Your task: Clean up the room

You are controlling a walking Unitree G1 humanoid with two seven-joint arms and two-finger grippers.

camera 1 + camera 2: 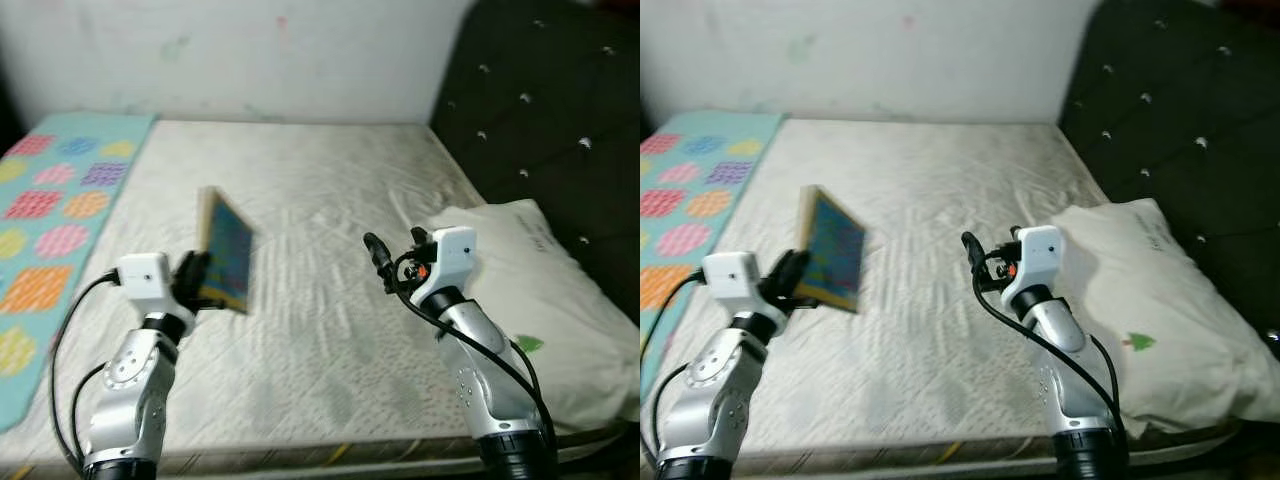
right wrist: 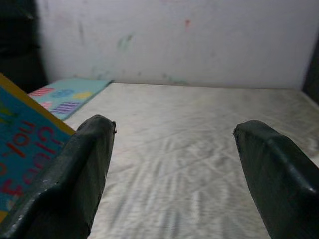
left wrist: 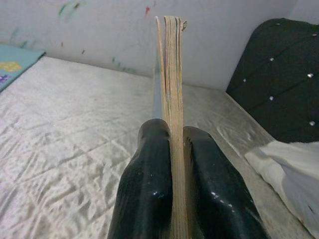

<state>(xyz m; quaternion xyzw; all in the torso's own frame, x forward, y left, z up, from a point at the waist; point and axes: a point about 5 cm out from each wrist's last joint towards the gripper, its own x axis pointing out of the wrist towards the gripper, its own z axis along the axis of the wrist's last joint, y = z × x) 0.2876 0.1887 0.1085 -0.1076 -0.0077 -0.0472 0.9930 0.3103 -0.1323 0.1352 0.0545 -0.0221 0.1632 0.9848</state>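
Because the room must be tidied, the left gripper holds a thin book upright above the mattress, its two black fingers pressed flat on both covers near the lower edge, probably so that it can be carried away. On the far left lies a turquoise mat with coloured patches. The book has a blue cover with a yellow border, and its page edges look worn. The mattress is pale, quilted and wrinkled. The right gripper hovers over it with fingers spread wide, holding nothing. Further right rests a soft white pillow, beside a dark tufted headboard.
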